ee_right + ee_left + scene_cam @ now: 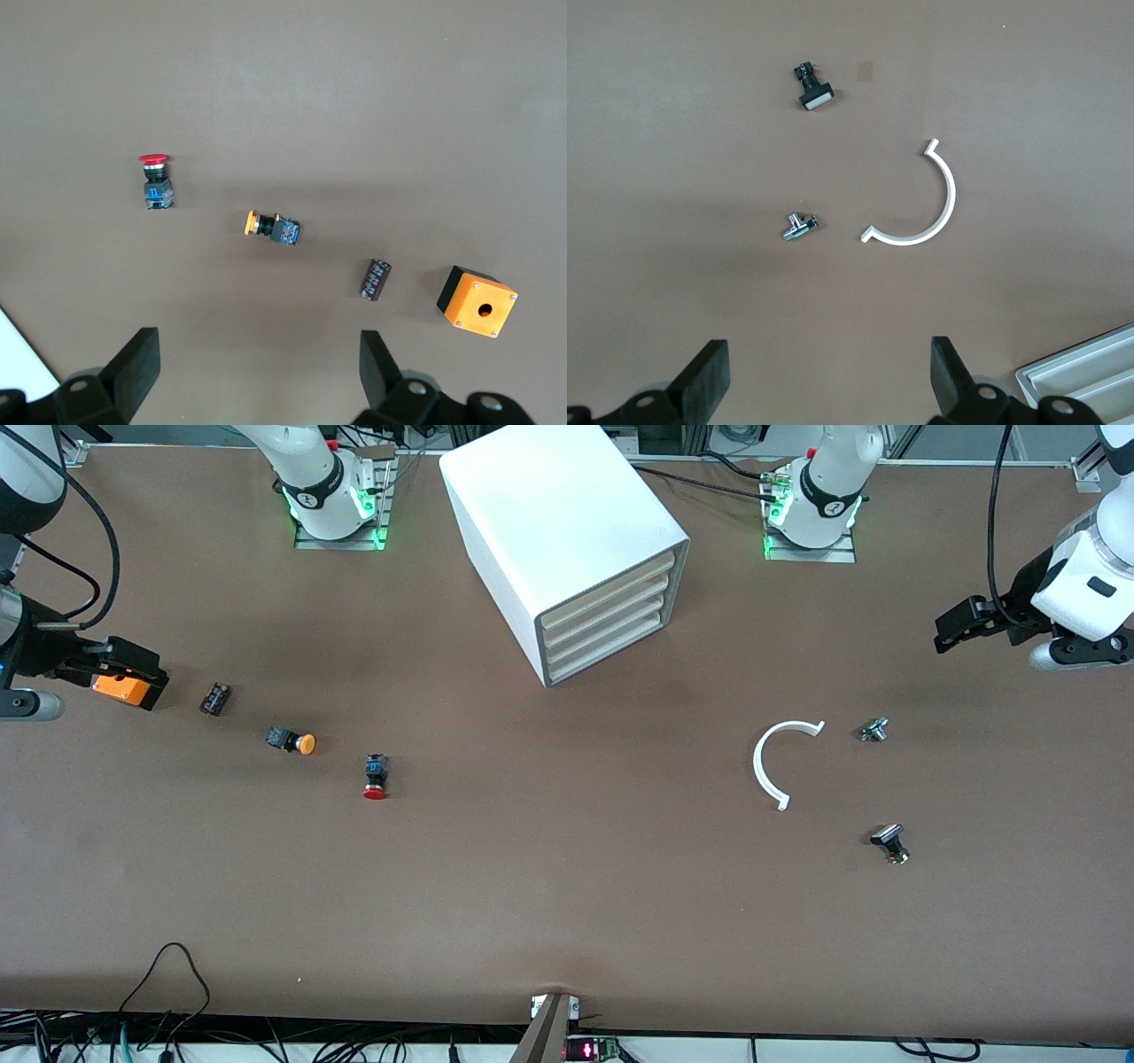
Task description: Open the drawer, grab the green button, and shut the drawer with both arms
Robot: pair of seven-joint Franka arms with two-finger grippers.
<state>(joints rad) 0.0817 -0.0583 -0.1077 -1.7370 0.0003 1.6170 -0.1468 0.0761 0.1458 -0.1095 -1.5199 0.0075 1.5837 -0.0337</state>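
Right gripper (133, 677) hangs over right arm's end of brown desk (567, 886), fingers (133, 367) spread wide, holding nothing. Orange square box (121, 688) under it. Beside: small black block (214, 698), orange-capped button (291, 740), red-capped button (376, 775). Big white box cabinet (567, 540) mid-desk; lowest cream drawer (611, 654) shut. Green-capped button not seen. White plastic half ring (772, 763), two small metal parts. Left gripper (961, 624) over left arm's end, fingers (952, 372) spread wide, empty.
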